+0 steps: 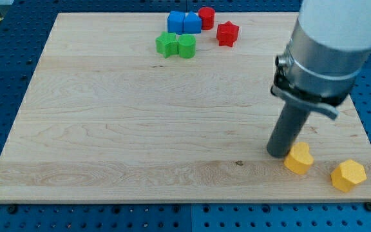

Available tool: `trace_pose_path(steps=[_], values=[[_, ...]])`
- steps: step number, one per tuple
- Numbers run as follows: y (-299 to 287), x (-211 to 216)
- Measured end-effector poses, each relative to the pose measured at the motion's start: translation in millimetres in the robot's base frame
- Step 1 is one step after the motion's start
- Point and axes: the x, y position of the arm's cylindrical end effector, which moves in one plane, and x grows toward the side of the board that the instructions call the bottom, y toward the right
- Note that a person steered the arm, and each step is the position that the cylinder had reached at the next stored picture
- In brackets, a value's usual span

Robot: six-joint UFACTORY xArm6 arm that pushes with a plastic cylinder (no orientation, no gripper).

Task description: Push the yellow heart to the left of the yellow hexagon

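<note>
**Yellow heart sits just left of the yellow hexagon**

Nearest, by the right near corner of the wooden board (pixel 108 129), the yellow hexagon (pixel 348 175) lies with the yellow heart (pixel 299 158) just beside it on its left, apart. My tip (pixel 276 154) touches the heart's left far side; a bare rod, no fingers to open or close. Far off: green blocks (pixel 167 44) (pixel 187 46), red star (pixel 227 33), blue blocks (pixel 184 22), red cylinder (pixel 206 17).

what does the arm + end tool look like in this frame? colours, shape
A wide, pale grey-white cylindrical arm body ends in a dark collar with a thin light rim. Below it a straight, dark, round rod runs down to my tip. No cables or markings are visible.
</note>
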Motion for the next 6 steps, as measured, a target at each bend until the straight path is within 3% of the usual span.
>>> trace_pose_path(steps=[1,3,6], values=[[4,11],[19,-26],[33,6]])
